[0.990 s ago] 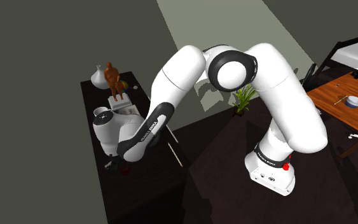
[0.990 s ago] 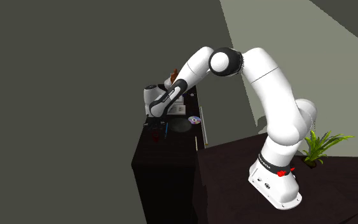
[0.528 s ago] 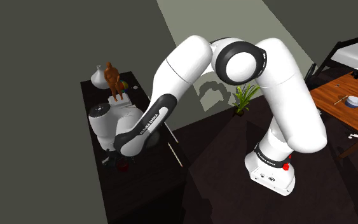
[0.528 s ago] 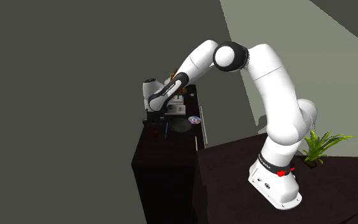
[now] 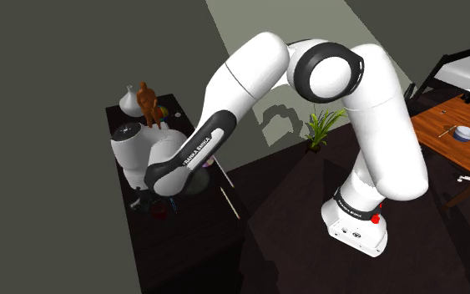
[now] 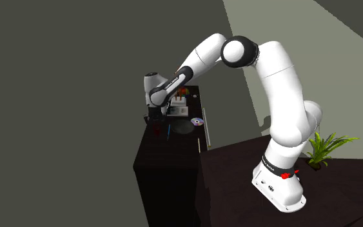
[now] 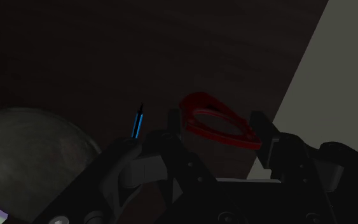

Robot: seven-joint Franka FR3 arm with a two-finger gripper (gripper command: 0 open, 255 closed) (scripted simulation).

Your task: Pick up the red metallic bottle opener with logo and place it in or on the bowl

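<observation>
Shoulder view: one white arm (image 5: 250, 92) reached from its stand (image 5: 356, 227) over a dark cabinet (image 5: 199, 242). The gripper (image 5: 156, 203) hung low over the cabinet top near the view's left edge of it. One small red bottle opener (image 5: 161, 210) showed at its tip. Also counted on the cabinet were one brown figurine (image 5: 147, 104), one white vase (image 5: 129, 102) and one thin pale stick (image 5: 229, 203). Beyond it stood one green plant (image 5: 320, 125). At the view's far right, one wooden table (image 5: 442, 117) carried one pale bowl (image 5: 467, 134).

Second exterior view: the gripper (image 6: 155, 122) was above the cabinet (image 6: 167, 174), with the red bottle opener (image 6: 156, 132) directly beneath it. Whether the opener was clear of the surface could not be told. Just beside it lay one blue pen (image 6: 168, 131). Next came one dark bowl (image 6: 184, 126), then one shiny disc (image 6: 197, 121). The opener was near the dark bowl but outside it.

Wrist view: the bottle opener (image 7: 225, 135) was glossy dark red. It was a rounded triangular loop with an open centre, and no logo could be made out. The gripper (image 7: 218, 124) was clamped on it, with one black finger (image 7: 173, 121) against each end. One blue pen (image 7: 137, 121) lay on the cabinet top between the opener and the dark grey bowl (image 7: 31, 153), apart from both.
</observation>
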